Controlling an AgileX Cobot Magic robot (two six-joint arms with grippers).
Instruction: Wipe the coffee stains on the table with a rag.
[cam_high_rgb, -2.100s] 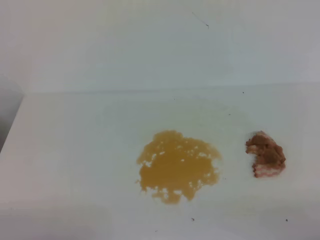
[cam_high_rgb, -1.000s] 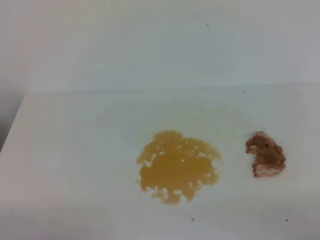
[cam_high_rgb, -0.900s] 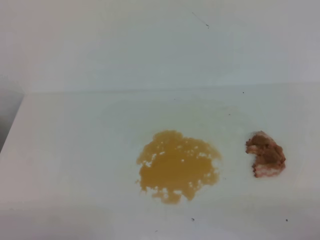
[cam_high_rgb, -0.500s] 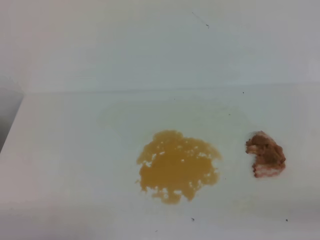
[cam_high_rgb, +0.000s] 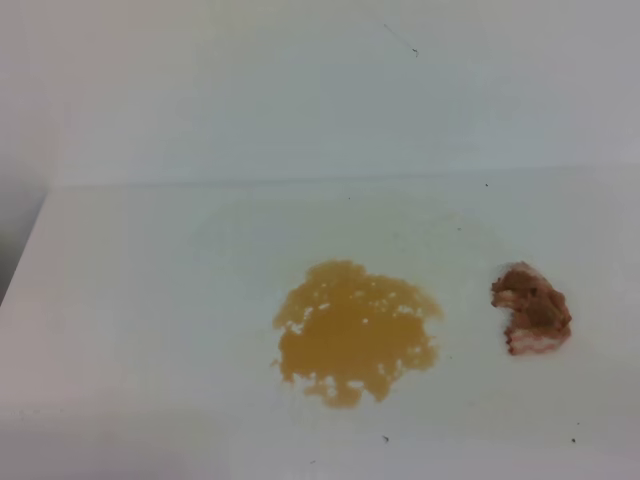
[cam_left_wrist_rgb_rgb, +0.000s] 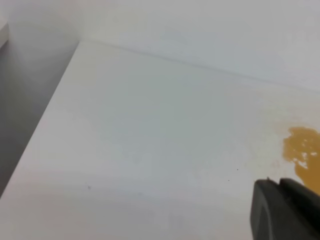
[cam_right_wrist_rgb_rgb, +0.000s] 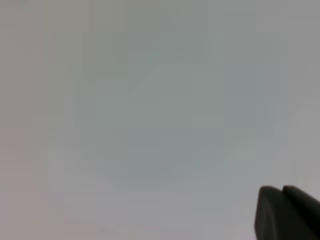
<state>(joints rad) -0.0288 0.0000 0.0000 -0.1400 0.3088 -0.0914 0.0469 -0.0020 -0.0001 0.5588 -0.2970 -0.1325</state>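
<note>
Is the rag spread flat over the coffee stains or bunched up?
Bunched up. The rag lies as a lumpy wad on the table, to the right of the coffee stains and apart from them.

Right claw (cam_right_wrist_rgb_rgb: 287, 212) closed; left claw (cam_left_wrist_rgb_rgb: 285, 210) unclear

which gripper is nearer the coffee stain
Left. The left gripper has the coffee stain just beyond it; the right gripper faces only blank white, no stain in its view.

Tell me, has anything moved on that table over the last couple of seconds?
Nothing visibly changed. The coffee stain lies unwiped on the white table, and the rag sits to its right, apart from it. No claw has reached either one.
</note>
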